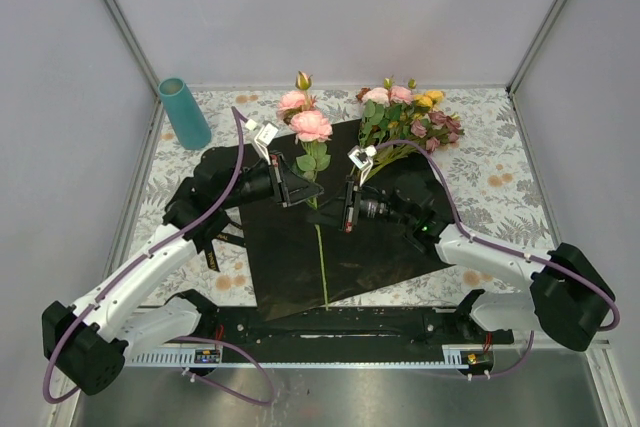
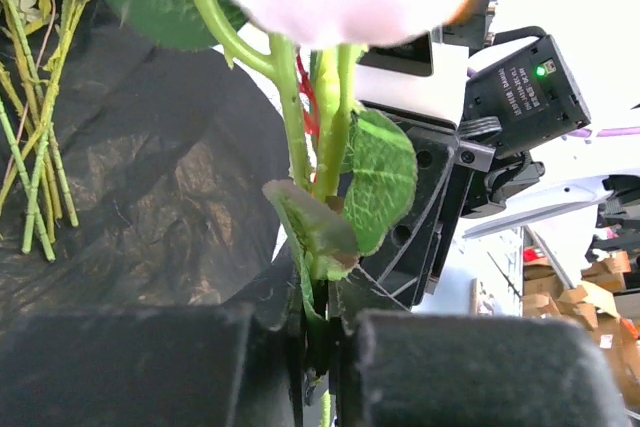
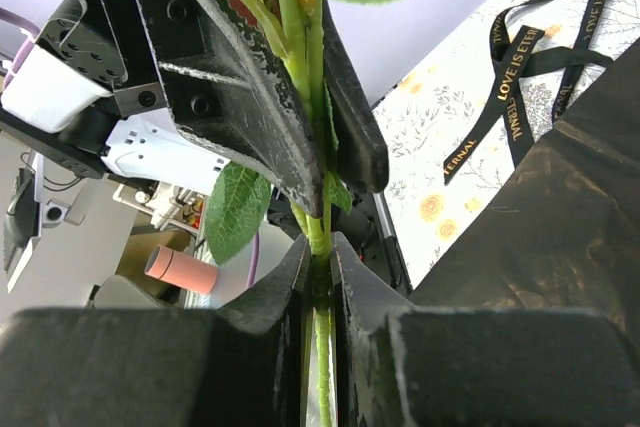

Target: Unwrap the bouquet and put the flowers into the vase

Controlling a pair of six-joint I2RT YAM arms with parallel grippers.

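Both jaws clamp one flower stem (image 3: pixel 318 235); only right wrist and top external show ribbon (image 3: pixel 505 72).

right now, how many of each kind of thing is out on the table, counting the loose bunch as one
vase: 1
black paper sheet: 1
black ribbon: 1
pink rose stem, gripped: 1
loose flower bunch: 1
grippers, left gripper and right gripper: 2
total: 7

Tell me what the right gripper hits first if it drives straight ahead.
The left gripper: its jaws grip the same rose stem directly ahead of the right gripper, seemingly very close, though depth is unclear.
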